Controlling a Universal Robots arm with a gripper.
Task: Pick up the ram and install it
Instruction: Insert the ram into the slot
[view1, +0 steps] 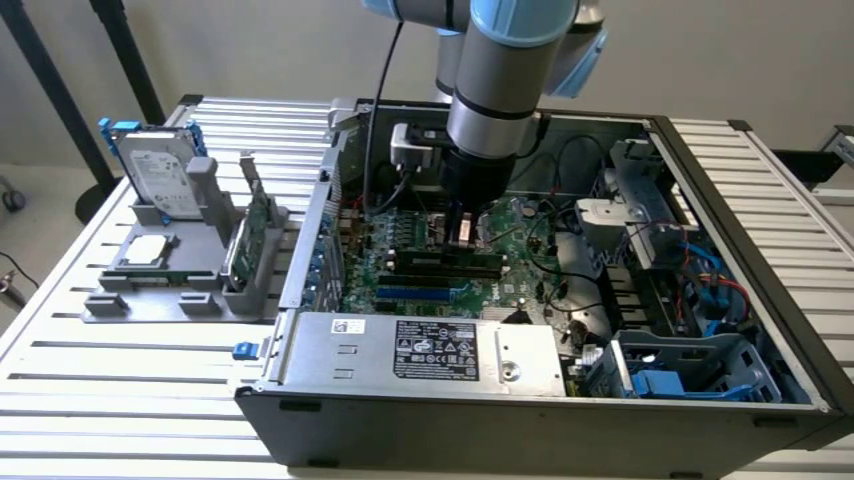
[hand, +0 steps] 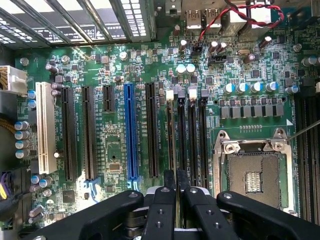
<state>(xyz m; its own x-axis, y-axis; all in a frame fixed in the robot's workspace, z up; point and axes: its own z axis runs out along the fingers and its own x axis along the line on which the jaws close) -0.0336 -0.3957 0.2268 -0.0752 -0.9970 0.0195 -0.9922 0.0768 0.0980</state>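
My gripper (hand: 170, 192) was clenched edge-on around the ram (hand: 170, 145), which sat right between my fingertips. The stick's long axis ran straight away from me along the black memory slots (hand: 192, 145), standing in one beside the empty CPU socket (hand: 252, 172) on the motherboard (hand: 115, 75).
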